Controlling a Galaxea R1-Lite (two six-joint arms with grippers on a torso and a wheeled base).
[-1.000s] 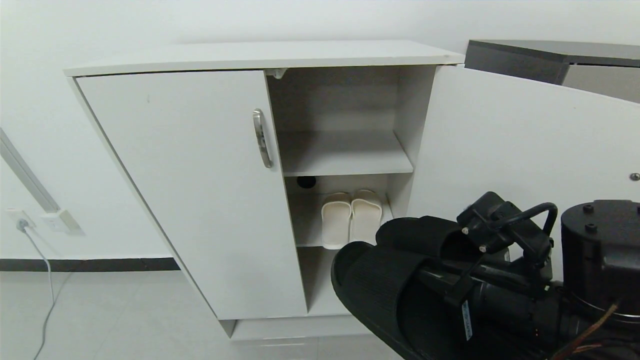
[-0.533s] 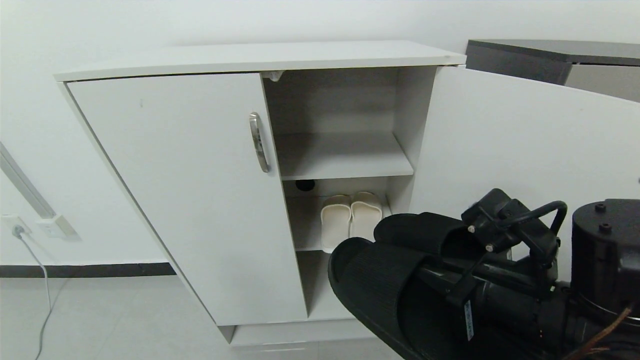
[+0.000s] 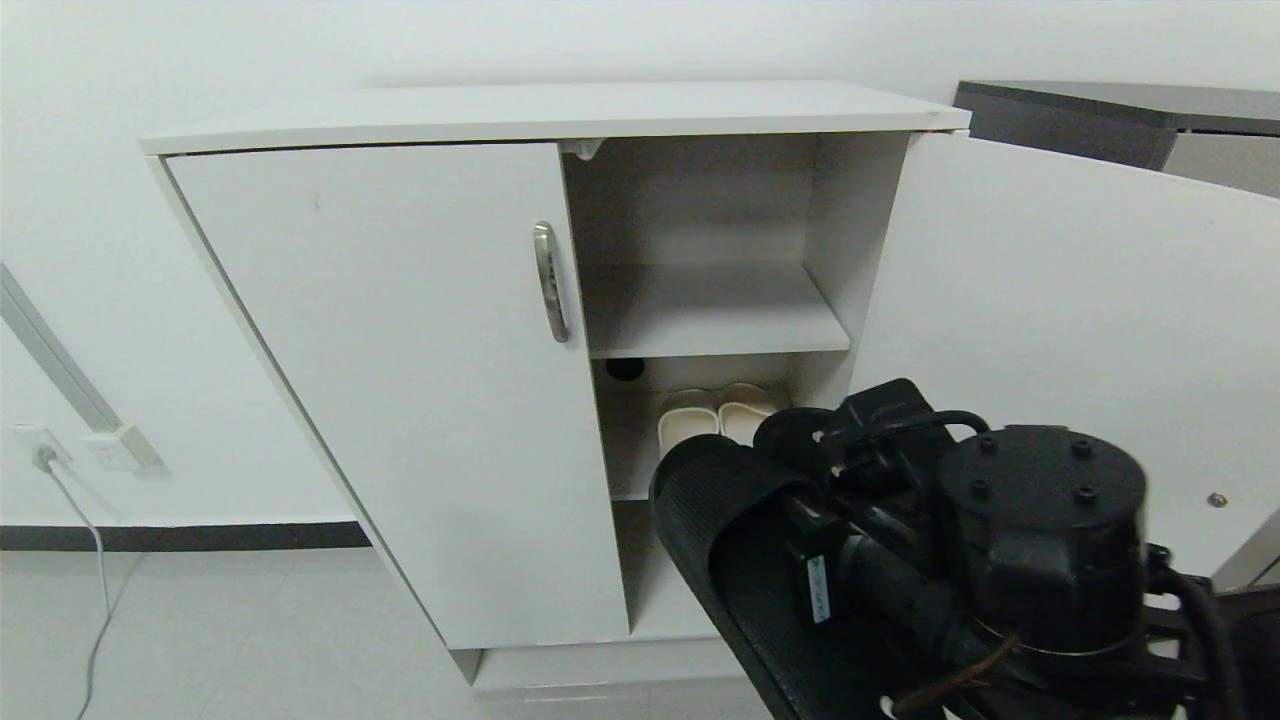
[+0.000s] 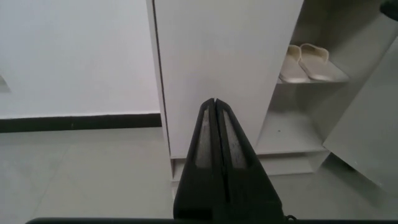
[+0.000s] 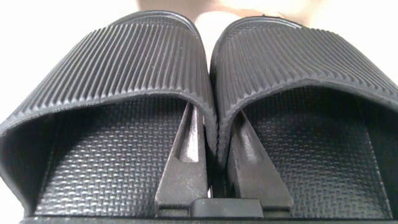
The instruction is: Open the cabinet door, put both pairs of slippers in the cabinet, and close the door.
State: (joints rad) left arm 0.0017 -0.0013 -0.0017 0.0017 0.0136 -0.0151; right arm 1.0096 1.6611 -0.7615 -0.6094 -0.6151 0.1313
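Note:
The white cabinet (image 3: pixel 540 110) stands against the wall with its right door (image 3: pixel 1060 300) swung open and its left door (image 3: pixel 400 380) closed. A pair of white slippers (image 3: pixel 715 415) lies on the middle shelf, also seen as the white slippers (image 4: pixel 308 62) in the left wrist view. My right gripper (image 5: pixel 214 155) is shut on a pair of black slippers (image 5: pixel 205 74), one finger inside each, pinching their inner walls together. The black slippers (image 3: pixel 720 520) hang in front of the open compartment, below the white pair. My left gripper (image 4: pixel 215 109) is shut, empty, low before the closed door.
The upper shelf (image 3: pixel 710 315) and the bottom compartment floor (image 4: pixel 286 134) are bare. A dark-topped unit (image 3: pixel 1120 120) stands behind the open door. A wall socket with a cable (image 3: pixel 45 455) sits at the far left above the pale floor (image 4: pixel 81 174).
The head view has shifted, so the cabinet sits further right in the picture. My right arm with the black slippers has moved left and closer to the opening, covering more of the white pair.

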